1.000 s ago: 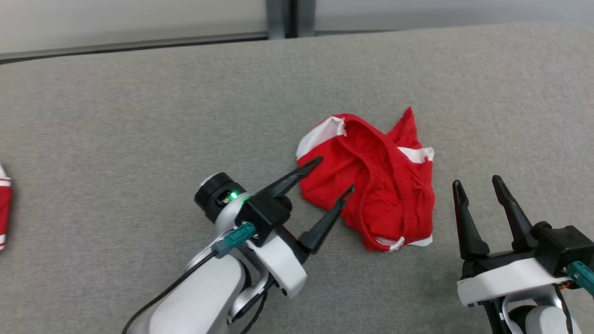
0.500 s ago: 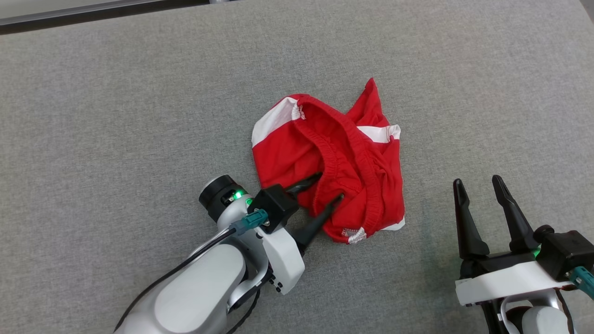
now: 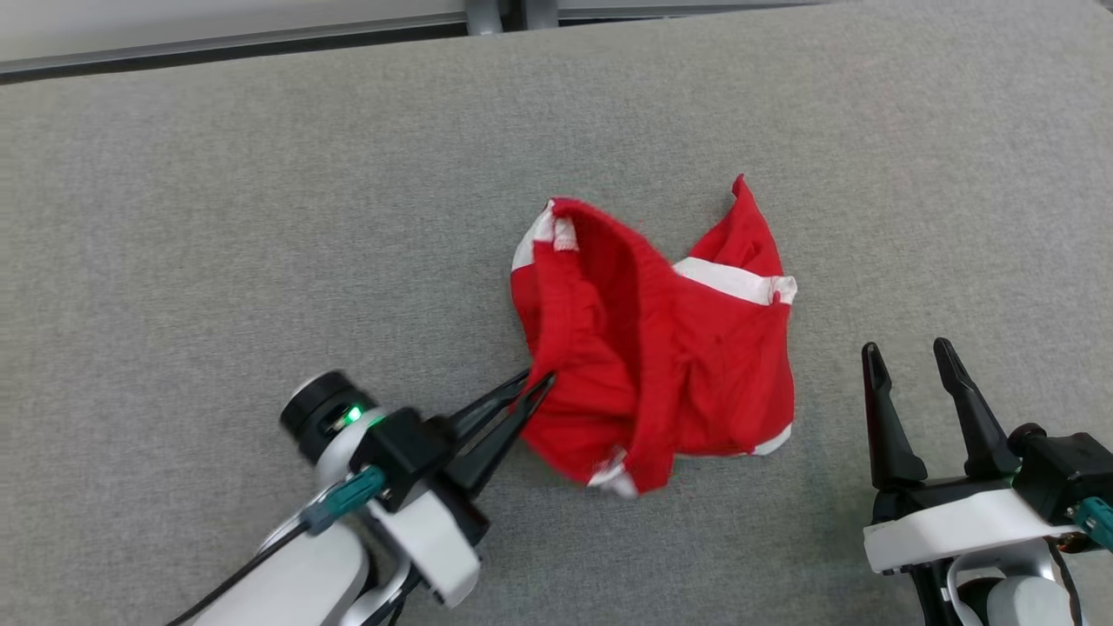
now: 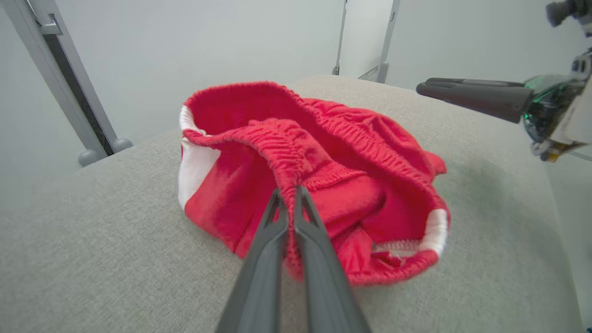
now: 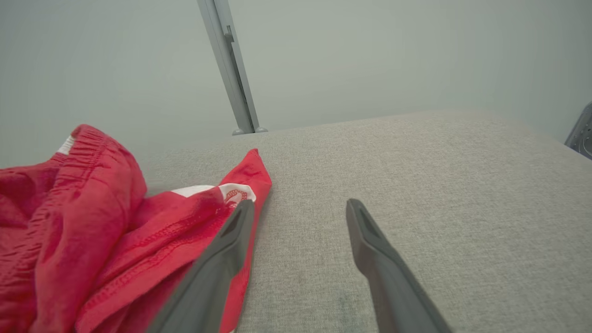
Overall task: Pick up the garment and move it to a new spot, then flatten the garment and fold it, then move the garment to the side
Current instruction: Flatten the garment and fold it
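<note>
**Item 1. Crumpled red cloth garment, white trim bands, gathered elastic waistband.**
- Heaped directly ahead of the left gripper's tips, and ahead and to the left of the right gripper.
- Resting on the grey surface over most of its bulk.
- Waistband edge drawn up into a raised ridge at the left gripper's tips.
- One pointed red corner sticking out on the far side, away from both grippers.
- White hem bands visible at the near edge and near the pointed corner.

**Item 2. Left gripper, two long dark fingers on a white wrist housing.**
- Fingers pressed together, pinching a fold of the garment's waistband.
- In the left wrist view, red cloth trapped in the narrow slit between the fingers.
- Small green light lit on the wrist behind the fingers.

**Item 3. Right gripper, same pattern.**
- Fingers spread wide, bare grey surface between them.
- Garment's hemmed edge just beside the left finger.
- No contact there, though in the right wrist view the finger overlaps the cloth.

**Item 4. Flat grey woven-fabric surface.**
- Lying beneath both grippers and the garment.

**Item 5. Grey metal upright post.**
- Standing beyond the surface's far edge, well ahead of the right gripper.
</note>
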{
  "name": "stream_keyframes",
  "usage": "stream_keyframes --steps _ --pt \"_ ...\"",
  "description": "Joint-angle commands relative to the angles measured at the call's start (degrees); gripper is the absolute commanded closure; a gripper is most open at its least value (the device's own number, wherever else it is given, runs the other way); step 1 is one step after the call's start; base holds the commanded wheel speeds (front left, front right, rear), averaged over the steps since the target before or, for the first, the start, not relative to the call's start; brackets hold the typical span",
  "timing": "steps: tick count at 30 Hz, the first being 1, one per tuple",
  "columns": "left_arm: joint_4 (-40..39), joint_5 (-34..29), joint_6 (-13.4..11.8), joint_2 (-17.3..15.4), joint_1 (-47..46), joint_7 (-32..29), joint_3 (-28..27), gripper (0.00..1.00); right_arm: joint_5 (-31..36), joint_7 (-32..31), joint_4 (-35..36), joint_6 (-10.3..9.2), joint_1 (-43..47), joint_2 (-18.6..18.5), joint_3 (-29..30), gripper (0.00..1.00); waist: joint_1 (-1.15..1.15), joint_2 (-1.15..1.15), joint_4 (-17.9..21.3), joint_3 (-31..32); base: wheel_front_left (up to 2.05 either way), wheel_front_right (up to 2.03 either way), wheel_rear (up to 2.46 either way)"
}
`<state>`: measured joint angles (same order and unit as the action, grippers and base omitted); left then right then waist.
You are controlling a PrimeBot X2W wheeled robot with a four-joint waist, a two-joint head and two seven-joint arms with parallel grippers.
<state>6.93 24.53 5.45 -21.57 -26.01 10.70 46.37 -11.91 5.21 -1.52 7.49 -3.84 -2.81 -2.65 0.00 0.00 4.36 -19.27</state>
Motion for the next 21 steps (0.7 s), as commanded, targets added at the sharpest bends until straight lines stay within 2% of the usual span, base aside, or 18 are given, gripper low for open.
stream_keyframes --steps 1,8,14,15,16,17,21 --pt "-1.24 0.84 -0.77 -1.68 2.37 0.22 -0.59 1.0 -0.34 -0.26 -0.34 -0.01 -0.29 -0.16 0.24 0.0 0.0 0.0 -0.96 0.81 0.0 0.0 0.0" --pt "-1.26 3.62 -3.08 -5.98 9.11 0.4 -2.38 1.0 -0.27 -0.77 -1.04 -0.01 -0.17 -0.16 0.49 0.0 0.0 0.0 -2.24 2.05 0.0 0.0 0.0" --pt "2.35 6.77 -3.79 -7.69 13.45 -0.11 -3.21 1.0 0.24 -1.59 -1.12 -0.01 0.39 -0.15 0.77 0.0 0.0 0.0 -3.12 3.1 0.0 0.0 0.0" --pt "3.16 7.52 -3.63 -7.59 14.01 -0.48 -3.3 0.95 0.37 -1.63 -1.06 -0.01 0.47 -0.16 0.9 0.0 0.0 0.0 -3.27 3.25 0.0 0.0 0.0" --pt "4.08 8.18 -3.98 -7.48 14.34 -0.4 -3.68 0.55 0.52 -1.8 -0.94 -0.01 0.53 -0.14 0.95 0.0 0.0 0.0 -3.38 3.41 0.0 0.0 0.0" --pt "4.69 8.85 -4.09 -7.31 14.48 -0.31 -4.01 0.0 0.61 -2.02 -0.8 -0.01 0.62 -0.15 1.04 0.0 0.0 0.0 -3.45 3.6 0.0 0.0 0.0" --pt "5.67 10.48 -5.82 -5.86 15.21 1.87 -6.36 0.0 1.34 -2.62 -0.23 -0.01 1.29 -0.15 1.39 0.0 0.0 0.0 -3.9 4.82 0.0 0.0 0.0"
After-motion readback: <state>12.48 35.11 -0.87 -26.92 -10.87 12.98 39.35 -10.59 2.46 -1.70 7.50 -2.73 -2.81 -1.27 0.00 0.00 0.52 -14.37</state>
